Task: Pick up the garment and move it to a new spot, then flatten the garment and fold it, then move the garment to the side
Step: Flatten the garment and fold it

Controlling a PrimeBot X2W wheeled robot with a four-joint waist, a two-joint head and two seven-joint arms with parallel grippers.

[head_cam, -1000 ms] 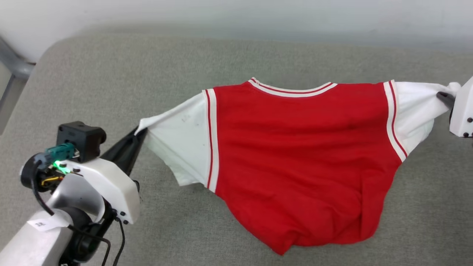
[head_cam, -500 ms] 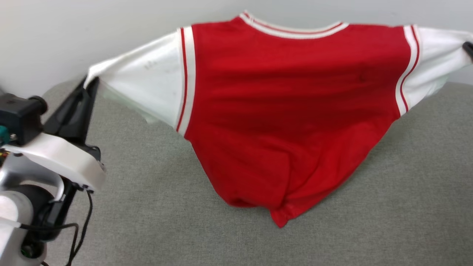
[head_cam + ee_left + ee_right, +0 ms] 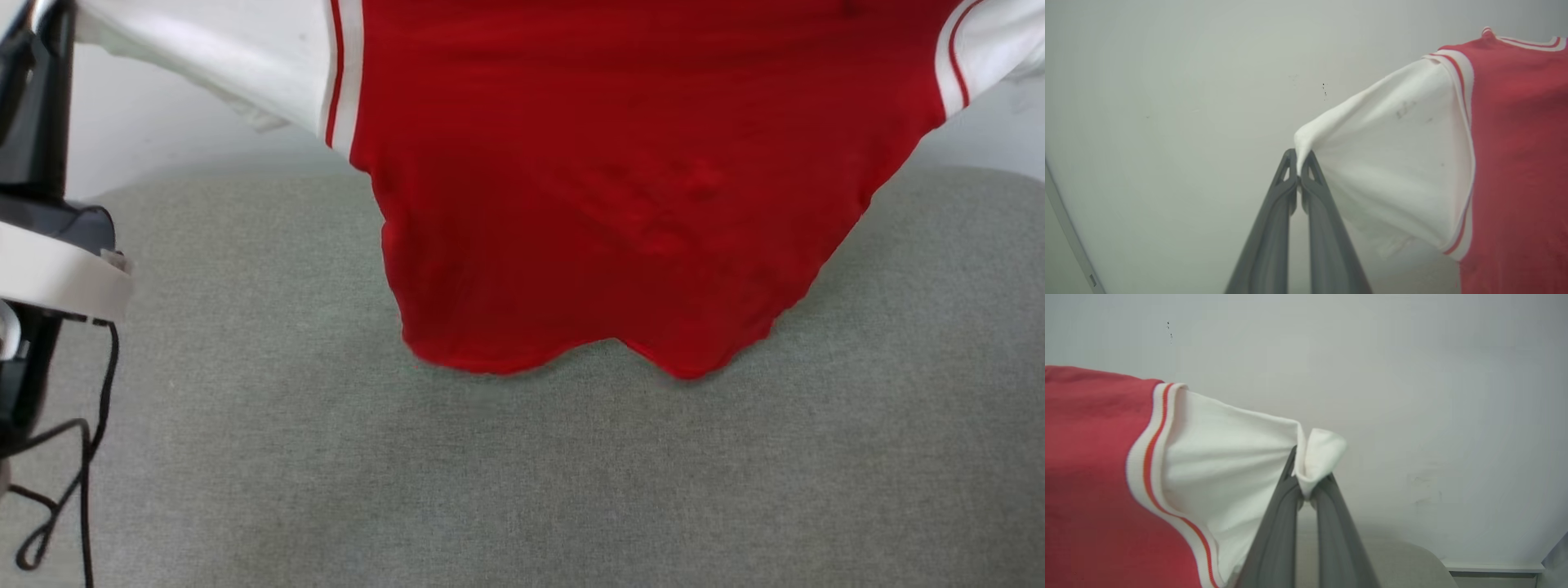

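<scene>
Lifted since a second ago: red jersey shirt, then stretched low over the grey cloth-covered tabletop, now hung high and spread in front of the pale wall. Hem hanging just above the tabletop or brushing it; contact not determinable.

Far left: left tool closed tight, pinching the tip of the white left sleeve; loose black cable below that arm. Centre: plain red panel facing the head camera, striped trim at both shoulder seams. Far right: white right sleeve drawn taut, its cuff clamped in the right tool, likewise fully closed.

Step judged in hand: pick-up and carry to a new spot; flattening, folding and setting aside not yet done. Next move likely calls for further raising of both tools, sleeves kept taut to avoid creases.

Writing: none legible. Faint darker patches through the red cloth, unreadable; small grey smudge on left sleeve, no brand tag found.
</scene>
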